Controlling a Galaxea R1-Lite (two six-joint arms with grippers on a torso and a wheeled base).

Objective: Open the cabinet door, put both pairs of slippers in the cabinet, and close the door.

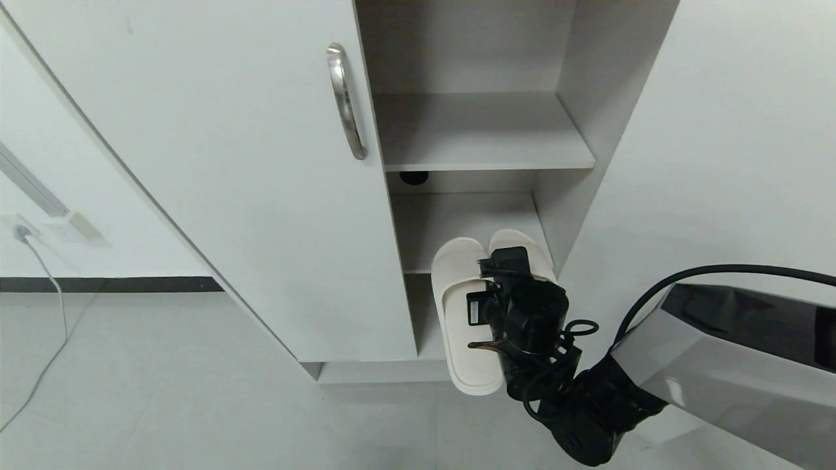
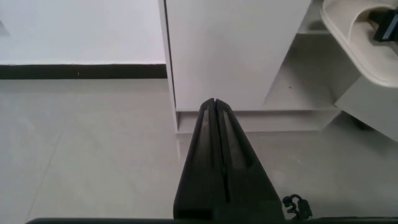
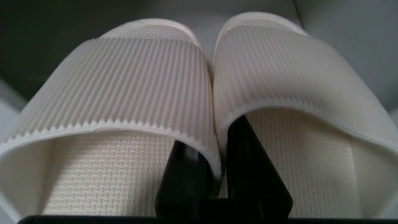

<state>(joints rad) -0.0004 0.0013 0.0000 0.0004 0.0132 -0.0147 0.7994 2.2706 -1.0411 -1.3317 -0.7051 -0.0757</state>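
Observation:
A pair of cream slippers (image 1: 462,307) hangs in the air in front of the open cabinet's lower shelf (image 1: 457,225). My right gripper (image 1: 501,282) is shut on the slippers, its black fingers (image 3: 249,168) pinching the two inner straps (image 3: 214,106) together. The slippers' toes point toward the cabinet interior. The left cabinet door (image 1: 215,163) with its metal handle (image 1: 345,101) is shut; the right one stands swung open. My left gripper (image 2: 214,109) is shut with nothing in it, low above the floor, facing the cabinet's base (image 2: 249,118).
The upper shelf (image 1: 480,134) holds nothing. The open white door stands right of the opening. A wall socket with a grey cable (image 1: 46,267) sits at the far left. Grey floor tiles (image 1: 196,405) spread in front of the cabinet.

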